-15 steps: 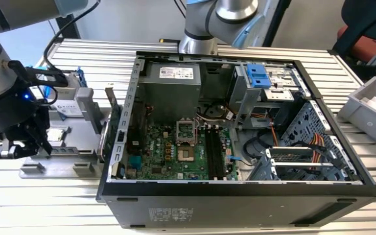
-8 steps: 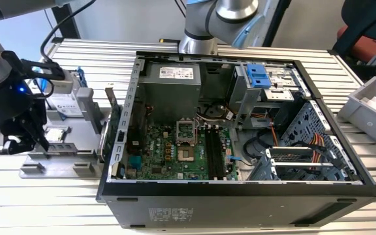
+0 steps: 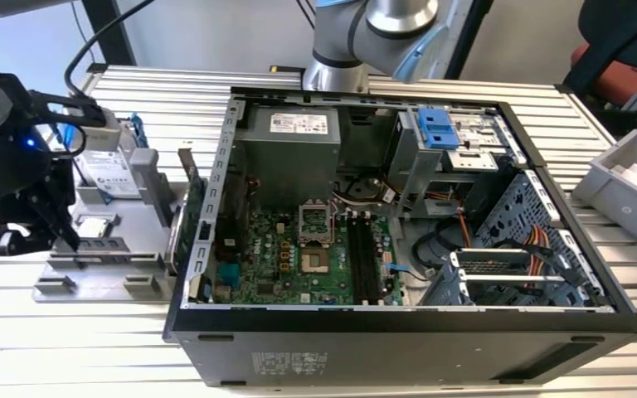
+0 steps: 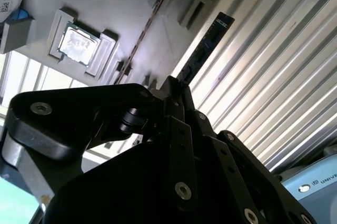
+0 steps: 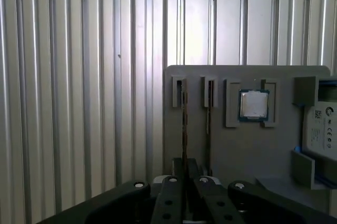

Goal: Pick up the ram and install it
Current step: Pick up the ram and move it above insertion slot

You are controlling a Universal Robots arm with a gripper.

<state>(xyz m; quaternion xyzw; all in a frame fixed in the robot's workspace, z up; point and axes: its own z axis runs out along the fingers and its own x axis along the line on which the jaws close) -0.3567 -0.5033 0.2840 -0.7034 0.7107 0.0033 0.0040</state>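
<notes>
Gripper: The black gripper [image 4: 174, 91] is clamped on one end of the ram, as both wrist views show. In the exterior view it hangs over the holder at that view's left.
Ram: The ram [image 4: 205, 45], a dark, narrow stick, juts straight out from between the closed fingers. Its free end reaches toward the holder's slotted edge. Whether it is clear of its slot cannot be told.
Holder: The grey holder [image 5: 231, 145] lies flat on the table, just beside the case.
Second stick: A second stick [image 5: 209, 124] stands on edge in the neighbouring slot of the holder, just beside the held ram.
Chip: A square, silvery chip [image 5: 254, 104] sits in its recess in the holder, near the second stick.
Case: The open black case [image 3: 407, 332] lies on its side mid-table, with the motherboard [image 3: 285, 257] facing up.
Slots: The black memory slots [image 3: 363, 249] run beside the processor socket, well apart from the gripper.
Card: A green card [image 3: 193, 224] stands upright at the side of the case nearest the holder.
Table: The table [image 3: 75, 332] is ribbed metal.
Bin: A grey bin [image 3: 629, 182] sits at the exterior view's right with something orange inside.
</notes>
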